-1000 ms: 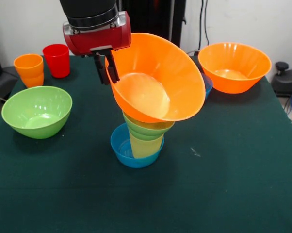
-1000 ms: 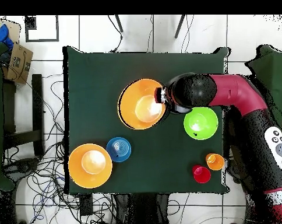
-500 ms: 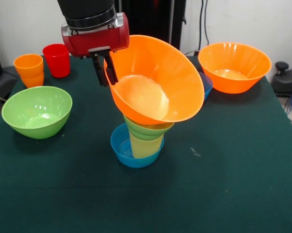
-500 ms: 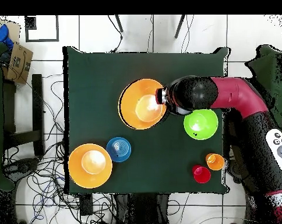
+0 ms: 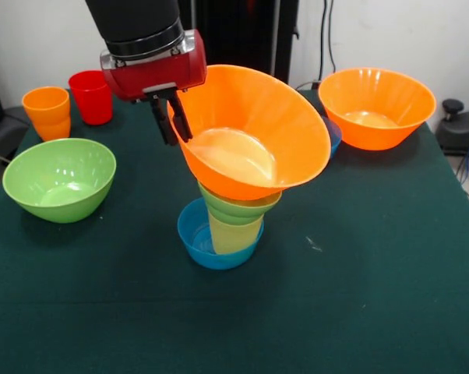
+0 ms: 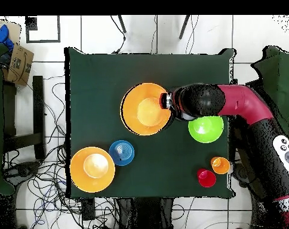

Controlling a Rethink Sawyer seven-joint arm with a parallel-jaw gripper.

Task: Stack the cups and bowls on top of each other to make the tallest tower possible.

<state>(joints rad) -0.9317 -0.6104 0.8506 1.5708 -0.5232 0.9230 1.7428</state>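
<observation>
The tower stands mid-table: a small blue bowl (image 5: 206, 238) holds the yellow cup (image 5: 233, 234), with a small green bowl (image 5: 238, 206) on the cup. On top sits a large orange bowl (image 5: 254, 128) (image 6: 145, 108), tilted with its mouth toward the camera. My gripper (image 5: 172, 118) (image 6: 168, 100) is shut on this bowl's left rim, one finger inside and one outside. The orange cup (image 5: 46, 111) (image 6: 220, 164) and red cup (image 5: 92, 96) (image 6: 206, 178) stand at the far left corner in the front view.
A large green bowl (image 5: 59, 179) (image 6: 206, 129) sits left of the tower. A second large orange bowl (image 5: 376, 105) (image 6: 92, 169) stands at the far right, and another small blue bowl (image 5: 333, 134) (image 6: 121, 152) shows partly behind the tilted bowl.
The gripper has sunk slightly with the orange bowl's rim, and the bowl now lies less steeply tilted on the tower. The rest has not moved.
</observation>
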